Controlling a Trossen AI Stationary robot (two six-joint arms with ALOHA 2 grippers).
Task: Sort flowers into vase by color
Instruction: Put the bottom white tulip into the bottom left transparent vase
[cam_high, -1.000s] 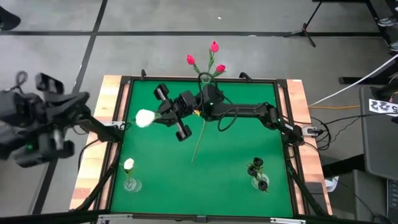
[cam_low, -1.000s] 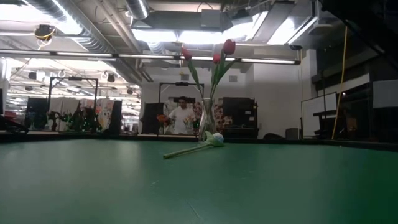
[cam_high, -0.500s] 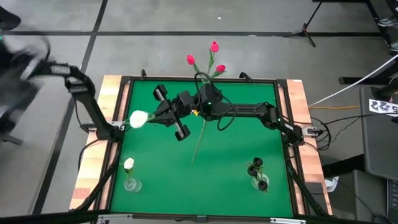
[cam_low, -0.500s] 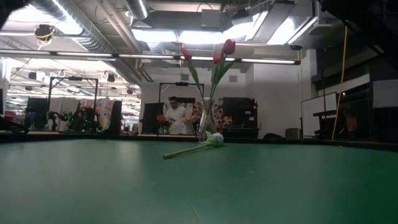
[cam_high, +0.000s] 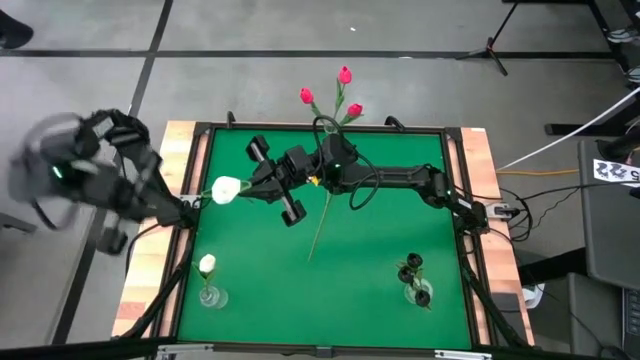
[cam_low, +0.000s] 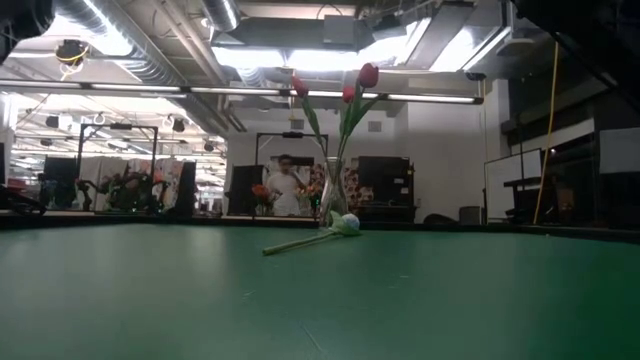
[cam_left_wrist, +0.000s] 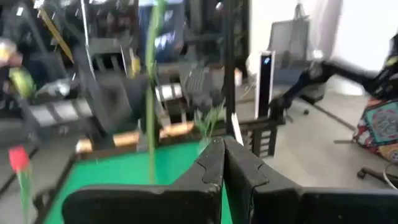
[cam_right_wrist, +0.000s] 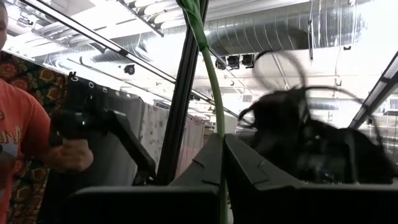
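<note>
Swung to a new spot beyond the left edge of the worktop (cam_high: 380, 250), the left arm (cam_high: 85, 175) has shifted over the last second and shows only as a blur from above, while the right arm (cam_high: 400, 182) has scarcely budged and the white tulip (cam_high: 226, 189) it carries has drifted only slightly. The right fingers (cam_right_wrist: 208, 163) are pinched narrow on that tulip's green stem, which runs between them in the right wrist view; the bloom is held out above the left side of the worktop, apparently on its way to the near-left vase (cam_high: 211, 296), where another white tulip (cam_high: 207, 264) already stands. The left fingers (cam_left_wrist: 210, 168) are pressed together with nothing seen between them, the arm seemingly swinging in to take the white tulip from the right one. Three pink-red tulips (cam_high: 343, 90) fill the vase at the far edge (cam_high: 328, 128), and the black tulips (cam_high: 412, 266) stand in the near-right vase (cam_high: 421, 294), so those colours look settled. One more tulip (cam_low: 345, 224), white-headed in the low view, lies flat on the worktop near the far vase, its stem (cam_high: 319, 228) pointing toward the near edge and its head hidden under the right arm from above; it looks to be the last flower waiting.
</note>
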